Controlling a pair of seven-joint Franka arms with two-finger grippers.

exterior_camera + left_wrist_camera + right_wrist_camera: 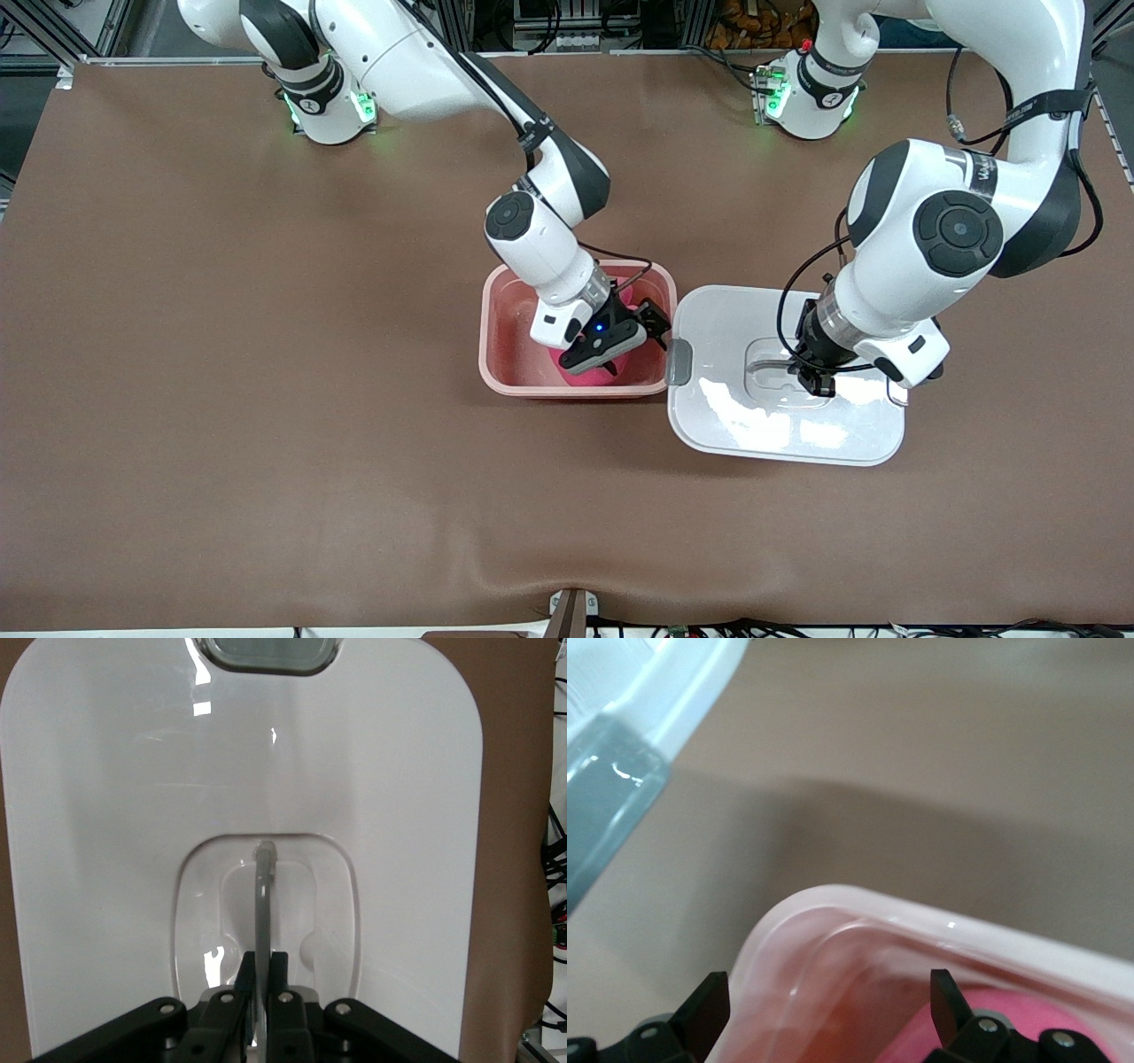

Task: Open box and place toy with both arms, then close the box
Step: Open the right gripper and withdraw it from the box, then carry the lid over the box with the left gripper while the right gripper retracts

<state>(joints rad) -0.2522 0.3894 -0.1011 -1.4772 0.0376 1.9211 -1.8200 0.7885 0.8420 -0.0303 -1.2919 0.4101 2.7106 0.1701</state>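
Currently one pink box (496, 341) stands open near the middle of the brown table (221, 354), and one white lid (780, 425) is held up in the air just beside it, toward the left arm's end. The lid's grey clip (679, 361) on the box side is well above the box wall; a second grey clip (266, 654) shows at the lid's edge in the left wrist view.

One toy (589, 374), hot pink, sits inside the box, mostly covered by the right arm's wrist and camera housing. The right gripper (651, 323) hangs low over the box interior, above the toy, with its fingers (943, 997) spread wide and nothing between them; in the right wrist view the box rim (939, 930) and a patch of pink plush (1036, 1014) lie below them.

The left gripper (819, 379) is down in the lid's recessed centre, its fingers (245, 979) pinched tight on the thin upright grey handle (264, 904).

Two arms are at work, neither idle. Cables and rig frames lie past the table edge by the arm bases; the cloth is slightly rumpled at the edge nearest the front camera.
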